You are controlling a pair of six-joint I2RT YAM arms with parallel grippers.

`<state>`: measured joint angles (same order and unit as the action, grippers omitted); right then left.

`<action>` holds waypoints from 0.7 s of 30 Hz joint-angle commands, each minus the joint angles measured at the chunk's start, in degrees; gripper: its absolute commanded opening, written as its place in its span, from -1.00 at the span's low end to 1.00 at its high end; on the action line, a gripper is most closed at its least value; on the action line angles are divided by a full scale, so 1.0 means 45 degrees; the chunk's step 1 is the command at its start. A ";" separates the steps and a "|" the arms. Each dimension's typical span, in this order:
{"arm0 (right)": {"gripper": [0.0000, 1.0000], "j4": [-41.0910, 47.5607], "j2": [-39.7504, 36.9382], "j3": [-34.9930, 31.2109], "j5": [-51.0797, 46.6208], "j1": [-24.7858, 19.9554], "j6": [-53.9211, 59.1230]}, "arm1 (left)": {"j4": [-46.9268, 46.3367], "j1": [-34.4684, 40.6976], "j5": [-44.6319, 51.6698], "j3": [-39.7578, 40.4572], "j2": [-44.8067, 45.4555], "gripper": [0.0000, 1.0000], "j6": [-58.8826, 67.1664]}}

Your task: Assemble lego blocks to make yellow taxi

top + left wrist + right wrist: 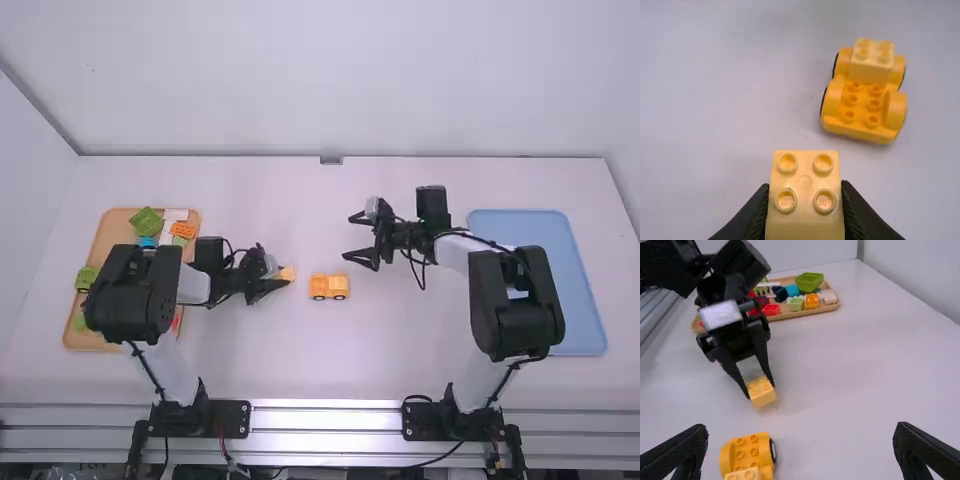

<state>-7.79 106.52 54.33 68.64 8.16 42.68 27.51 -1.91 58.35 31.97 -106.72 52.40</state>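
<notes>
My left gripper (272, 280) is shut on a pale yellow block (287, 274), just left of the yellow car base (329, 287). In the left wrist view my left gripper (805, 202) grips the four-stud yellow block (805, 220) by its sides. The car base (860, 109) has a pale yellow block (871, 62) on one end and bare studs on the other. My right gripper (362, 240) is open, up and to the right of the car base; in the right wrist view the right gripper (800, 445) has widely parted fingers, with the car base (747, 452) beyond them.
At the left, a wooden tray (108, 237) holds several coloured blocks, among them a green one (146, 221) and an orange one (183, 230). A blue tray (585, 290) lies at the right, partly under the right arm.
</notes>
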 commanded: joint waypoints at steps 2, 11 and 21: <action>0.97 0.0714 -0.0379 -0.0199 -0.0024 0.0058 0.1554 | -0.0636 0.0437 0.1258 0.0024 0.1112 -0.75 0.0000; 0.96 0.0058 -0.0359 -0.1423 -0.2511 0.0685 0.1564 | -0.3264 0.1967 0.1112 0.1146 0.1452 -0.81 0.1914; 0.97 -0.3177 -0.0287 -0.4085 -0.3196 0.1462 0.2992 | -0.4988 0.2443 0.0170 0.2040 0.1409 -0.85 0.2628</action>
<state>-20.03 106.48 37.93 54.28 14.44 56.10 5.19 8.75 58.89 40.51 -101.01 62.89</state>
